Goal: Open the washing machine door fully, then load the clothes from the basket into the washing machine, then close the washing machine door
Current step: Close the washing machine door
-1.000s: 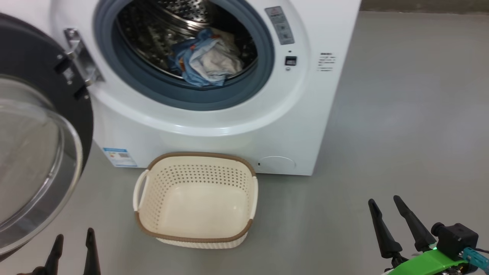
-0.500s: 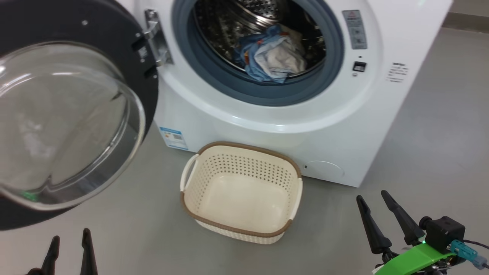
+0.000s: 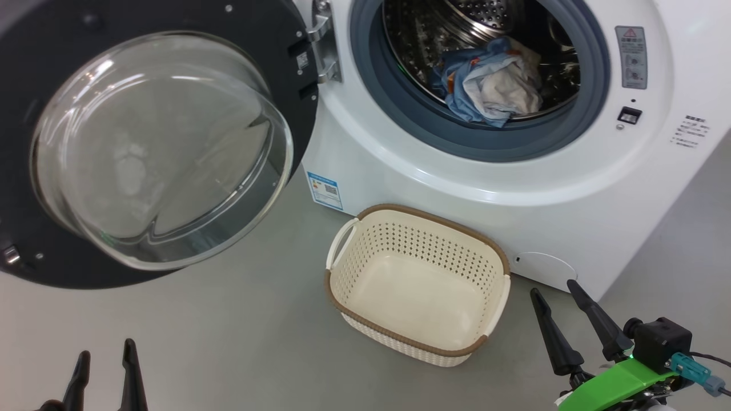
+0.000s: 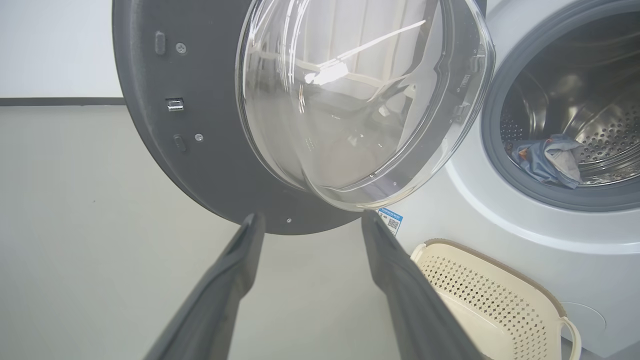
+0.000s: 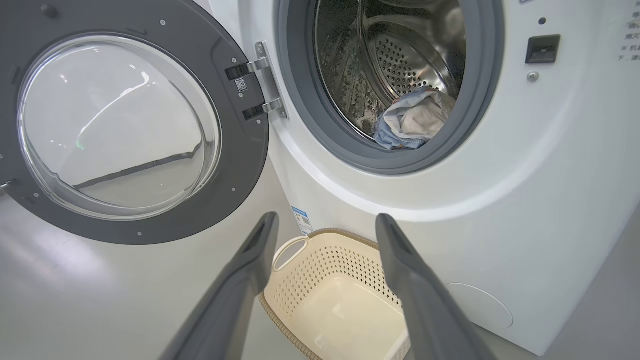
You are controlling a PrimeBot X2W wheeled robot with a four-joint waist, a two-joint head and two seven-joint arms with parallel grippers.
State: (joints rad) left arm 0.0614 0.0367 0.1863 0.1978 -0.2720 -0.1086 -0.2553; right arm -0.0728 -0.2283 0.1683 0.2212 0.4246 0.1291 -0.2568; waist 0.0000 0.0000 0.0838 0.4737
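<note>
Clothes [image 3: 485,85] are seen inside the washing machine [image 3: 434,188] at one o'clock, the door [image 3: 160,148] at ten, with left gripper [image 3: 107,348] and right gripper [image 3: 552,286] both spread.

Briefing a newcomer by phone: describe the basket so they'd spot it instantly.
Find the big white washing machine with its door swung open. On the grey floor before it sits the basket. Unlike its neighbours, it is small, cream, perforated and brown-rimmed.

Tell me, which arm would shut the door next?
Probably the left. The door hangs open on the robot's left, ahead of its open left gripper; the right gripper sits to the right of the empty basket.
</note>
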